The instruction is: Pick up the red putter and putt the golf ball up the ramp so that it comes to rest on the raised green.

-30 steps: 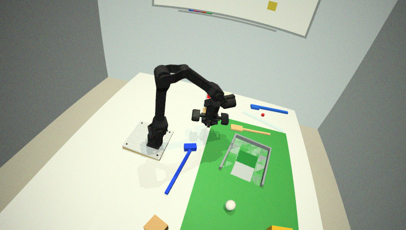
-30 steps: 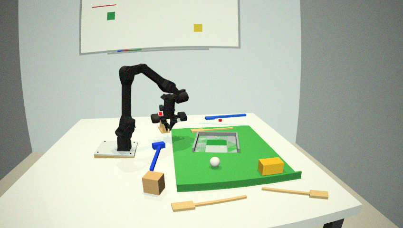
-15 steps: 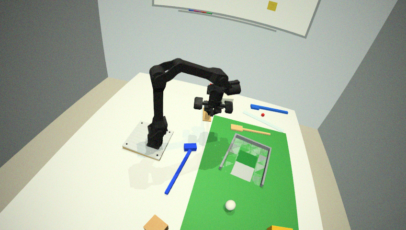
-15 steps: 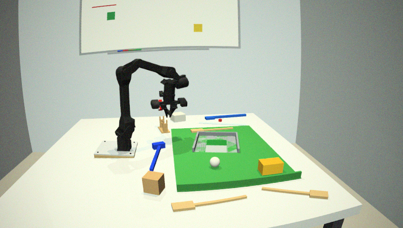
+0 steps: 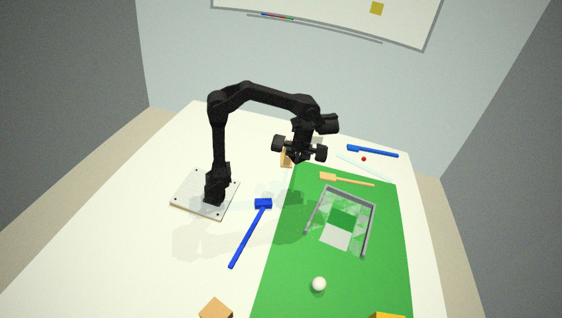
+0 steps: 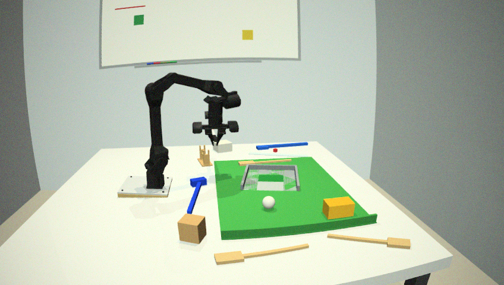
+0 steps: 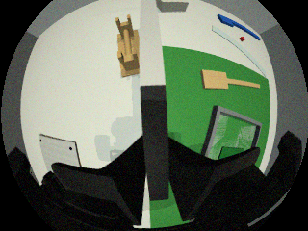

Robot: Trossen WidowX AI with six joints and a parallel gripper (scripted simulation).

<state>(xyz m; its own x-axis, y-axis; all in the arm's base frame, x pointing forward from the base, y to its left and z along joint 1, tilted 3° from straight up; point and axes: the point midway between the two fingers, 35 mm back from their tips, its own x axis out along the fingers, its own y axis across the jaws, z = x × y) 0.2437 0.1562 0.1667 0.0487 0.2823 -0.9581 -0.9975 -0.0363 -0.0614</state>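
Black, the gripper grips apparently the putter (by its dark handle); seen from the top, the white ball sits seven o'clock of the grey-walled frame.

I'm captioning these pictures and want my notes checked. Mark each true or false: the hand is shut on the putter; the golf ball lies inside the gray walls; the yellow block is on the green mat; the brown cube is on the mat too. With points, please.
The hand (image 5: 298, 160) (image 6: 215, 143) (image 7: 153, 139) is shut on the putter (image 7: 154, 120). True.
The golf ball (image 5: 318, 283) (image 6: 268, 202) lies inside the gray walls (image 5: 350, 195) (image 6: 270, 167) (image 7: 210, 132). False: it lies outside them.
The yellow block (image 5: 390, 315) (image 6: 338, 208) is on the green mat (image 5: 291, 252) (image 6: 243, 215) (image 7: 185, 96). True.
The brown cube (image 5: 215, 308) (image 6: 191, 228) is on the mat. False: it is beside it.
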